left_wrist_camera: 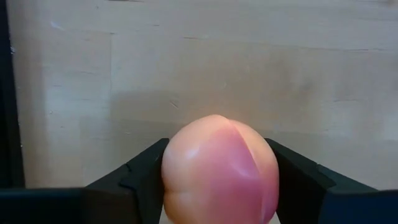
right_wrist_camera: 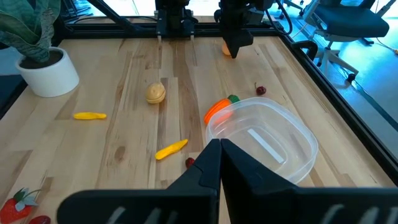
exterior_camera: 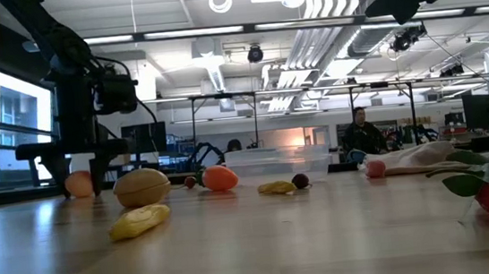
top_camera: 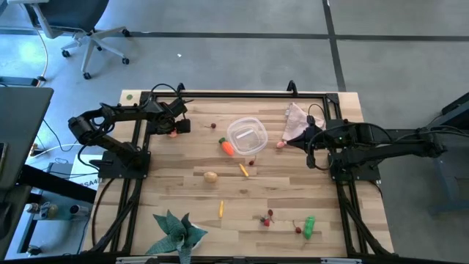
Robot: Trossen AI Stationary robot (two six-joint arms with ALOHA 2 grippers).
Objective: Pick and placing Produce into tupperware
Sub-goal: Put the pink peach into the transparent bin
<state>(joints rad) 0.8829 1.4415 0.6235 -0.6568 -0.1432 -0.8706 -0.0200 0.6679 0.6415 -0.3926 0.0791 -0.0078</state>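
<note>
A peach (left_wrist_camera: 221, 171) sits gripped in the left tool (left_wrist_camera: 217, 180) at the worktop's (top_camera: 183, 198) far left, so next comes lifting it right into the empty tupperware (top_camera: 246, 136); right tool (right_wrist_camera: 219, 163) waits closed

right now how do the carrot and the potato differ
The carrot is orange, long and tapered, with a green tip; the potato is tan and rounded. The carrot lies touching the tupperware wall; the potato sits apart on bare table. Both are loose on the wood, outside the container, held by neither tool.
</note>
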